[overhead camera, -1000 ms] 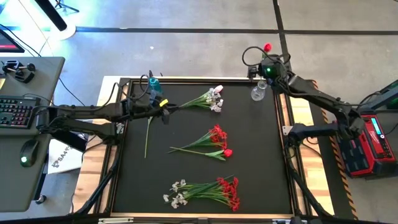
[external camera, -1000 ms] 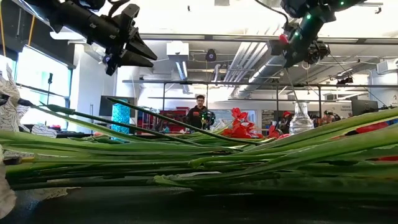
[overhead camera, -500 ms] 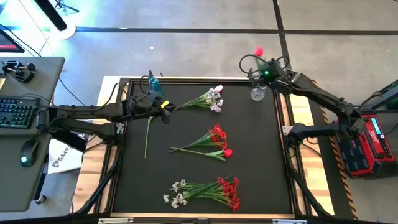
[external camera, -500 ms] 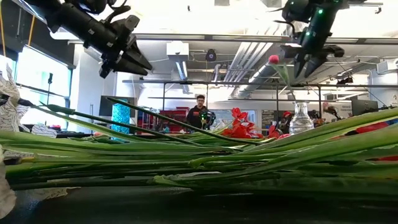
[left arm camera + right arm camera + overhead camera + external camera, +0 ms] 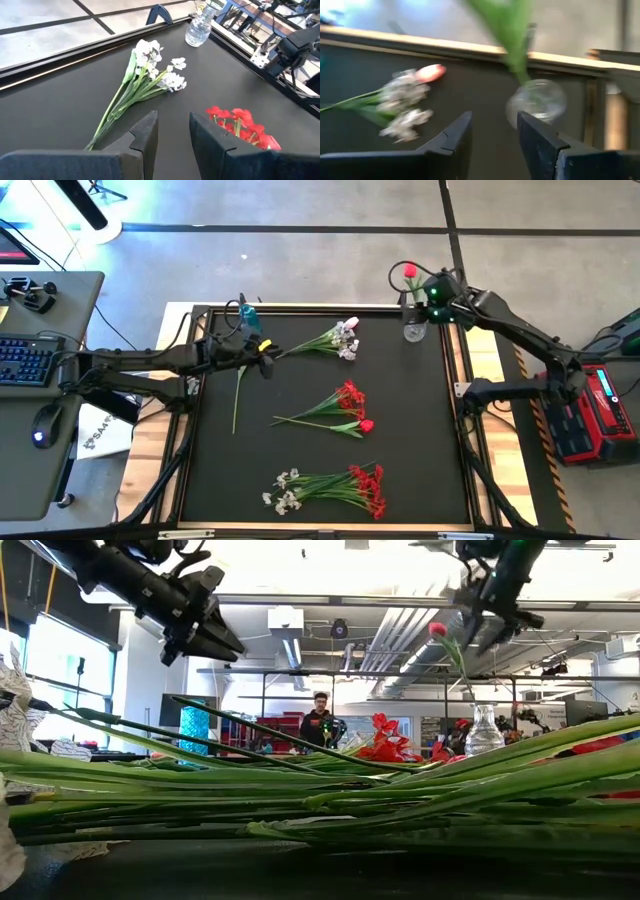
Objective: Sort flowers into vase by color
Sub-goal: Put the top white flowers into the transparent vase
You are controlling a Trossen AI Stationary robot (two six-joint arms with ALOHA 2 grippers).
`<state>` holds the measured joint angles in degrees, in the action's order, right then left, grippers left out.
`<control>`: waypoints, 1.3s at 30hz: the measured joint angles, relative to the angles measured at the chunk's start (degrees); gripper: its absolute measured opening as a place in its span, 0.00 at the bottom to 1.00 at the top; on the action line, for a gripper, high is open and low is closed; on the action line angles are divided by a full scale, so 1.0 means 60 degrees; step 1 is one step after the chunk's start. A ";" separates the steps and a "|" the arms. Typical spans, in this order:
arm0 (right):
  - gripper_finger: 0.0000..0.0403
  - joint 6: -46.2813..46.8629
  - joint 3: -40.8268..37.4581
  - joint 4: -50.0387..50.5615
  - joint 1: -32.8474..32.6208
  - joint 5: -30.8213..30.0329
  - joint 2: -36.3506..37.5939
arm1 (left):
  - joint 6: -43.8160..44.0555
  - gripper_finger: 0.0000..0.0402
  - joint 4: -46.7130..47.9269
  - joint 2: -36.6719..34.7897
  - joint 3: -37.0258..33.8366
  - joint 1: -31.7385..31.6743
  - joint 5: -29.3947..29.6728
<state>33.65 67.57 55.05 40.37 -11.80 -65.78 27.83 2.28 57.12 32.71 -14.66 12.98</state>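
The right claw [image 5: 432, 292] hangs over the far right corner of the tabletop [image 5: 400, 430], right above the clear glass vase [image 5: 415, 331], with its two fingers parted and nothing between them; a red flower [image 5: 409, 271] stands in the vase, its stem running up from the neck and leaning a little to the left. The left claw [image 5: 262, 356] is held high over the far left part of the tabletop, its fingers a small way apart and empty. What the next pick turns on is the bunch of white blossoms with a pink tulip [image 5: 335, 339]: it lies just to the right of the left claw, well nearer to that arm than to the right one, and its long axis runs slantwise, stem ends toward the left claw and blooms toward the vase. A lone green stem [image 5: 237, 395] lies nearer and to the left of that claw, running near to far. The red bunch [image 5: 340, 412] lies mid-tabletop, and the mixed red and white bunch [image 5: 330, 488] lies at the near edge, the former with stems pointing left. From table height the near stems fill the foreground and hide the rest of the tabletop, and the right wrist view shows a smeared vase mouth, stem and white bunch.
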 joint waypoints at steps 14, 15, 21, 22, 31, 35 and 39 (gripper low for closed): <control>0.35 -0.0058 0.1219 -0.0310 -0.0756 0.0696 -0.0009 | -0.0972 0.25 0.1297 0.2145 0.1581 -0.0470 -0.0992; 0.35 0.0000 0.1154 -0.0285 -0.0756 0.0869 -0.0022 | -0.1158 0.25 0.1277 0.2446 0.1786 -0.0533 -0.1161; 0.35 0.0181 0.0896 -0.0155 -0.1081 0.2072 -0.0029 | -0.1951 0.32 0.1874 0.4016 0.3129 -0.1102 -0.1838; 0.35 0.0235 0.0896 -0.0144 -0.1219 0.2073 -0.0027 | -0.2083 0.35 0.1995 0.4275 0.3357 -0.1219 -0.1848; 0.35 0.0853 0.0887 -0.0147 -0.2438 0.1540 -0.0095 | -0.4052 0.58 0.3185 0.6669 0.5272 -0.2294 -0.1879; 0.35 0.1113 0.0885 -0.0142 -0.2870 0.1212 -0.0091 | -0.5112 0.57 0.3419 0.7756 0.5947 -0.2567 -0.1870; 0.35 0.1252 0.0885 -0.0142 -0.3126 0.0965 -0.0091 | -0.6079 0.55 0.3910 0.8467 0.6405 -0.2601 -0.1979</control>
<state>41.16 72.88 54.19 21.62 -6.01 -66.32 -8.64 25.74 107.93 71.14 -30.26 1.11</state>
